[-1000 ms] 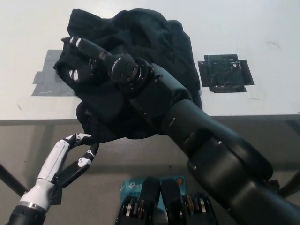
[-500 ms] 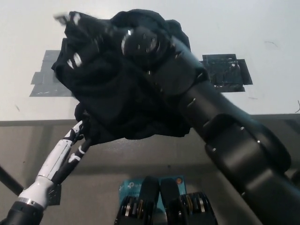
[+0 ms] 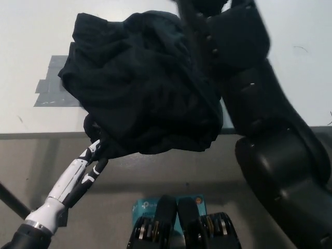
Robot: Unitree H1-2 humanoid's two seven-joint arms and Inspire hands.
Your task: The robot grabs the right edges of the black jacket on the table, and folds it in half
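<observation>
In the head view, the black jacket [image 3: 145,83] lies bunched in a heap on the white bench [image 3: 31,31], spilling over the near edge, with grey tape [image 3: 52,85] showing at its left. The white left hand [image 3: 91,158] sits just under that near-left overhang, touching the cloth, though whether it grips cannot be told. The black right arm [image 3: 259,104] reaches up along the jacket's right side, its hand out of view at the far edge, so the left hand looks nearer the hanging hem.

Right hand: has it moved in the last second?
Yes. The right arm swung up and rightward, away from the grey tape; its hand is now out of view.
</observation>
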